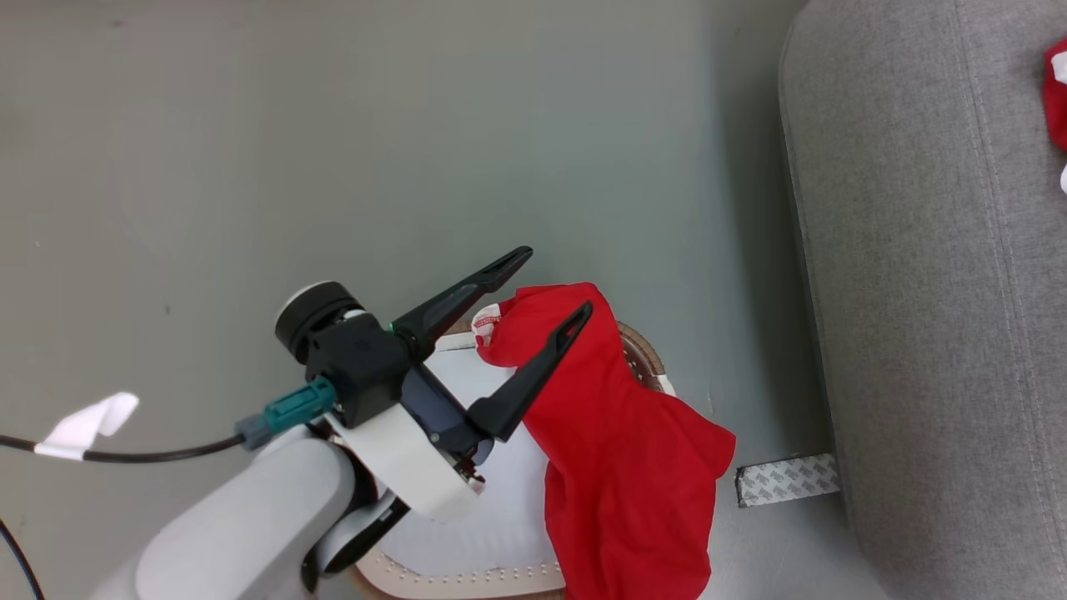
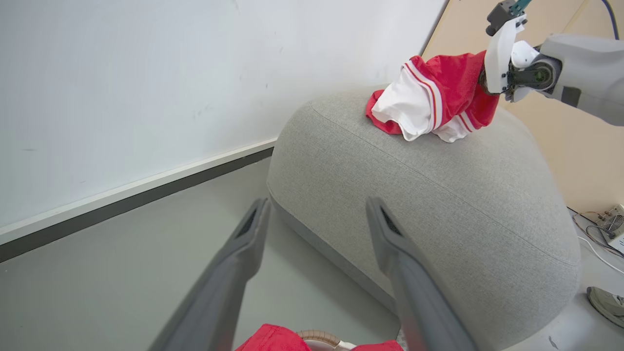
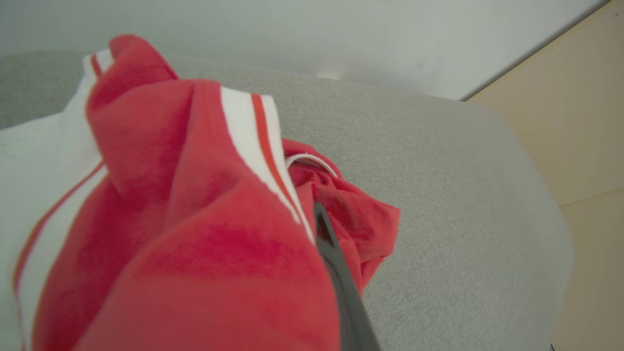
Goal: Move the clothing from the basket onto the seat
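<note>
The left gripper (image 1: 557, 279) is hovering above the basket (image 1: 467, 573), its two fingers spread wide apart and grasping nothing. The plain red garment (image 1: 625, 450) is hanging over the basket's rim on the side facing the seat (image 1: 934, 292), partly inside the white interior and partly spilling down the outside. The striped garment (image 2: 429, 97) is lying crumpled on top of the seat, its upper end drawn up to the right gripper (image 3: 316, 214). In the right wrist view one dark finger is showing against the red fabric while the other is being covered by it. The jaws therefore appear to be clenched on this garment. A strip of patterned tape (image 1: 788, 481) is lying on the floor against the seat's base.
</note>
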Tool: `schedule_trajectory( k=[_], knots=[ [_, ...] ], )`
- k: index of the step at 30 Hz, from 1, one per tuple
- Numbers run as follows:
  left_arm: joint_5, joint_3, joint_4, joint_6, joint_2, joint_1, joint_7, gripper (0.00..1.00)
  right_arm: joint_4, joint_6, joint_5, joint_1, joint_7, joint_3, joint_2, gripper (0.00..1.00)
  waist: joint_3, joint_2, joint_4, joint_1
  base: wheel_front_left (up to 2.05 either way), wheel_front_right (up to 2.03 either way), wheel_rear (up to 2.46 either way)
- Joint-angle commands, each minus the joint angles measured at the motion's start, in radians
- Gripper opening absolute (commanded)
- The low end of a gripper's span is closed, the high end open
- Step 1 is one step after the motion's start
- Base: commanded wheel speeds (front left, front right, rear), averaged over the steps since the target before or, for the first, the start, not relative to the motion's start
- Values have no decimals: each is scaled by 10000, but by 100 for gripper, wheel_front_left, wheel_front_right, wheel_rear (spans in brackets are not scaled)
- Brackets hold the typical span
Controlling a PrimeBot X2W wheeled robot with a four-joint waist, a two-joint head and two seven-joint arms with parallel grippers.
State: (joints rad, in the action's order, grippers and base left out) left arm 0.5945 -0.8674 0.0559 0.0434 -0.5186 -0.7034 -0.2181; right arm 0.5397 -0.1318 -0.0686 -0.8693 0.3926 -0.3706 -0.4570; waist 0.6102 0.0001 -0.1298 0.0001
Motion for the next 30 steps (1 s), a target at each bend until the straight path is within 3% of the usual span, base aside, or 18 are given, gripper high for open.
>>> schedule_trajectory(
  k=[1,6,8,9,21,30],
  knots=[
    [148,39,-29,-8,-79,-77,-69,100,21,22,42,106,123,18,-2,0,-3,-1,-24,-1,0,0,0],
    [220,69,-133,-71,-80,-76,-59,100,-204,23,267,183,478,295,50,0,-129,-1,-143,-1,0,0,0],
    [226,70,-188,-81,-45,-34,-63,100,-312,22,346,290,607,402,77,45,-262,-1,-192,-1,0,0,0],
    [239,73,-211,-85,-37,2,-80,100,-377,22,390,362,687,473,93,100,-340,-1,-219,-1,0,0,0],
    [584,173,-653,-422,55,743,-250,100,-792,22,2079,1689,2271,2281,-243,100,-2046,-1,-566,-1,0,0,0],
    [980,537,-911,-919,64,1743,-374,100,-1649,22,3678,2716,1910,3898,-1261,100,-3718,-1,-854,-1,0,0,0]
  ],
)
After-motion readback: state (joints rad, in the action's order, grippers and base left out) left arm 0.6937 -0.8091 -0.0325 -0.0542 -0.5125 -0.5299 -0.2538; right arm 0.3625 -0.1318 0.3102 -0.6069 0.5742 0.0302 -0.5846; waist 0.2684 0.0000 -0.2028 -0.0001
